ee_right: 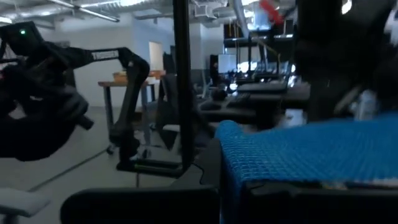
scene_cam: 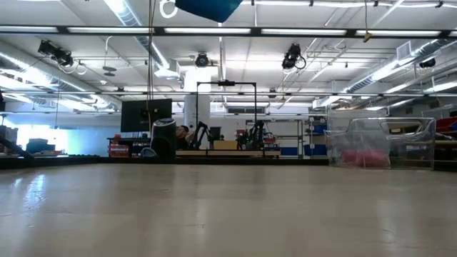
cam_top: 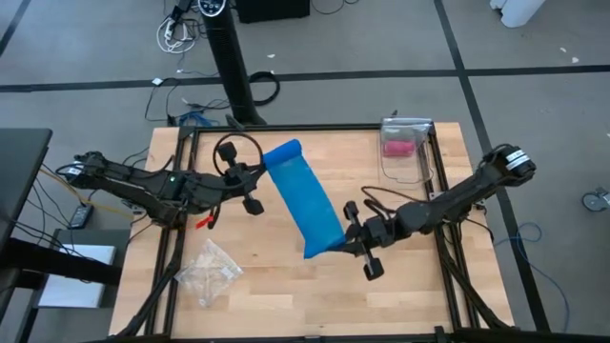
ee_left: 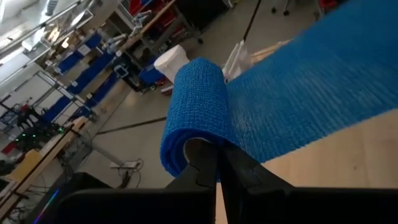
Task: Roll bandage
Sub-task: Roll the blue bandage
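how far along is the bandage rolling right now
Well along. Done: one end of the bright blue soft fabric bandage is curled into a thick roll, pinched by the left claw. In hand: the right claw grips the other end, with the strip stretched between them above the wooden table. Left: only the strip between the claws remains unrolled.

bandage (cam_top: 307,202) between left tool (cam_top: 250,178) | right tool (cam_top: 355,238)

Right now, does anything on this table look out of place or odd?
Nothing damaged or spilled. The bright blue fabric bandage hangs stretched above the table between the shut left gripper and the shut right gripper, as rolling needs. A crumpled clear plastic bag lies loose nearby.
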You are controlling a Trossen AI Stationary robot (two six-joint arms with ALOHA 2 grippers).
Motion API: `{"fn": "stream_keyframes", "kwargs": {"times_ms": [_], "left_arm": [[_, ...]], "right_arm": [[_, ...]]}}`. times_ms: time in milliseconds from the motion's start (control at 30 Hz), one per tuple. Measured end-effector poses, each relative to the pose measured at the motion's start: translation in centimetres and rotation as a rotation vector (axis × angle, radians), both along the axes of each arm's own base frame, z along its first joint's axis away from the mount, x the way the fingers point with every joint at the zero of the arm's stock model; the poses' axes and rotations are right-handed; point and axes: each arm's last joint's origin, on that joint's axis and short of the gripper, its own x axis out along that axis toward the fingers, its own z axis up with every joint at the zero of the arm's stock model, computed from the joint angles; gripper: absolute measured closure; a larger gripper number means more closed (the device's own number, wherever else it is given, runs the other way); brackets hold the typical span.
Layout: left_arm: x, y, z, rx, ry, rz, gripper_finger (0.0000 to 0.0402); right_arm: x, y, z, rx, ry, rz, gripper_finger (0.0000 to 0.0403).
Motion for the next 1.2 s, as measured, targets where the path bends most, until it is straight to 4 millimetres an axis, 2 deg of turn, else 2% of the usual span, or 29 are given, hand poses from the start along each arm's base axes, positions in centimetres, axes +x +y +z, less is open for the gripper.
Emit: {"fn": "stream_keyframes", "kwargs": {"times_ms": [167, 333, 500, 700, 1200], "left_arm": [[1.1, -0.4, -0.9, -0.002, 0.044, -0.041, 0.0394], [2.9, -0.9, -2.8, 0.012, 0.127, -0.064, 0.0394], [4.2, -1.5, -4.2, 0.011, 0.174, -0.103, 0.0394], [5.2, -2.3, -5.3, 0.001, 0.196, -0.153, 0.0394], [6.2, -3.8, -6.5, 0.002, 0.222, -0.231, 0.0394]], "right_arm": [[0.8, -0.6, 4.7, -0.093, -0.006, -0.045, 0.0402], [1.4, -1.3, 8.9, -0.172, -0.011, -0.088, 0.0403], [1.6, -2.3, 11.7, -0.191, -0.014, -0.125, 0.0403], [2.1, -4.2, 12.5, -0.183, -0.017, -0.19, 0.0403], [3.0, -7.9, 12.3, -0.134, 0.026, -0.28, 0.0403]]}}
